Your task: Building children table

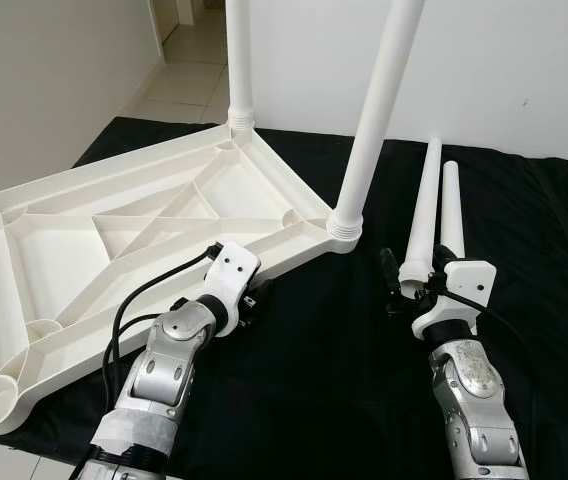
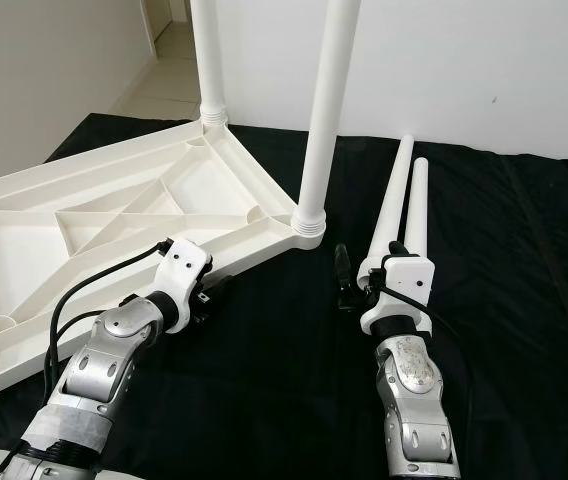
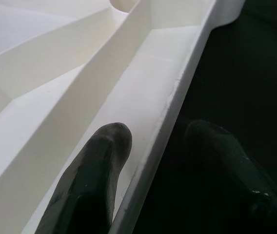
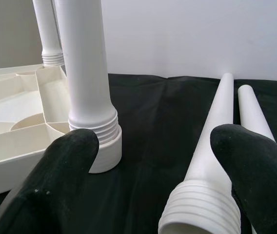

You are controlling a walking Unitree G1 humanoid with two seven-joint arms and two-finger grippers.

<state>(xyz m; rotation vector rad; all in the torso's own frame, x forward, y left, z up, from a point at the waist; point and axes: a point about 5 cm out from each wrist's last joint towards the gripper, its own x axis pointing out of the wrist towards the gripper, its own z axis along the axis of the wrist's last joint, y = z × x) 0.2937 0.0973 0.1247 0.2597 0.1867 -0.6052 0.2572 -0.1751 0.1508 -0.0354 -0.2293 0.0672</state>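
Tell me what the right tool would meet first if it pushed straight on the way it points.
Most likely the threaded end of the nearer loose table leg, which lies just ahead between the open fingers of the right tool. The second loose leg lies beside it on the black cloth. Depth is hard to judge.

head stereo: down, forward | wrists: close along fingers | shared: tabletop (image 1: 114, 240) rim, legs (image 4: 211, 146)

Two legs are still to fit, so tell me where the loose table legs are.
The two loose table legs lie side by side on the black cloth, to the robot's right of the upturned tabletop, directly ahead of the right gripper.
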